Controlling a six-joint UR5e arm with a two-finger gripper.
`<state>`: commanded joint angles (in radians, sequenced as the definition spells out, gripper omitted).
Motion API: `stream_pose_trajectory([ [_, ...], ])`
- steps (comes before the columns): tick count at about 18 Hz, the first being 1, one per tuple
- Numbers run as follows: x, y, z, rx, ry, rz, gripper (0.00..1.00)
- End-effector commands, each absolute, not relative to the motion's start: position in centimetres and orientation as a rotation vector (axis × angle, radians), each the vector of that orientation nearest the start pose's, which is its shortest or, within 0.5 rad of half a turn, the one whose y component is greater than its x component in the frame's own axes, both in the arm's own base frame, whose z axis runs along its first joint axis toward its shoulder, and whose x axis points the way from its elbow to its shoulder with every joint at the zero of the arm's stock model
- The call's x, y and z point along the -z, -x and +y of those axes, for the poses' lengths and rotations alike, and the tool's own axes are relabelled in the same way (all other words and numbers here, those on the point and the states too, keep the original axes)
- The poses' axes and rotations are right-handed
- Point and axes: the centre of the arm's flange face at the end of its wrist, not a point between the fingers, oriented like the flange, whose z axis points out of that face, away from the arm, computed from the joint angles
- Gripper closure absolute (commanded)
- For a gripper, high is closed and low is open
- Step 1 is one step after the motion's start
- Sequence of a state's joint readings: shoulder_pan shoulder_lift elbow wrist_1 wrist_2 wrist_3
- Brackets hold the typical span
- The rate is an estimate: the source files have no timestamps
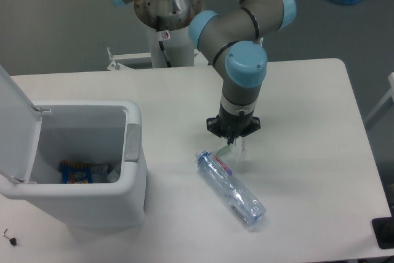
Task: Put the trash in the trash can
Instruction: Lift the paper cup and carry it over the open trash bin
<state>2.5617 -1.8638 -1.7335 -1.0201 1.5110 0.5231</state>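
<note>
The trash you were after — a crumpled clear plastic wrapper — lay at centre frame, just beside the cap of the clear plastic bottle (231,187). Your gripper (232,146) stood right over it; I could not tell whether its fingers had pinched it. Next, I judge, you needed a lift and a carry left to the open white trash can (132,152) — smooth, round-cornered plastic.
</note>
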Motion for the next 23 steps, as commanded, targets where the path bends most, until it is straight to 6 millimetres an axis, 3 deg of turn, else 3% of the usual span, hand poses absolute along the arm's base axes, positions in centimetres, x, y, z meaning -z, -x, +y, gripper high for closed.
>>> stream_pose_trajectory([
  [3,-33.6,42.1,43.4,-0.083,2.902,-0.722,1.00],
  [5,-38.3,42.7,41.4,-0.087,2.775,-0.776,1.00],
  [8,-43.2,43.7,39.5,0.016,2.574,-0.772,1.00],
  [13,-50.4,43.4,41.2,0.096,2.356,-0.852,1.00],
  [15,-52.4,43.1,41.8,0.151,2.281,-0.906,1.00],
  [18,-56.6,39.3,43.5,0.207,2.206,-0.879,1.00],
  [20,-59.0,36.3,43.2,0.219,2.175,-0.849,1.00],
  [23,-61.3,32.0,43.9,0.245,2.161,-0.786,1.00],
])
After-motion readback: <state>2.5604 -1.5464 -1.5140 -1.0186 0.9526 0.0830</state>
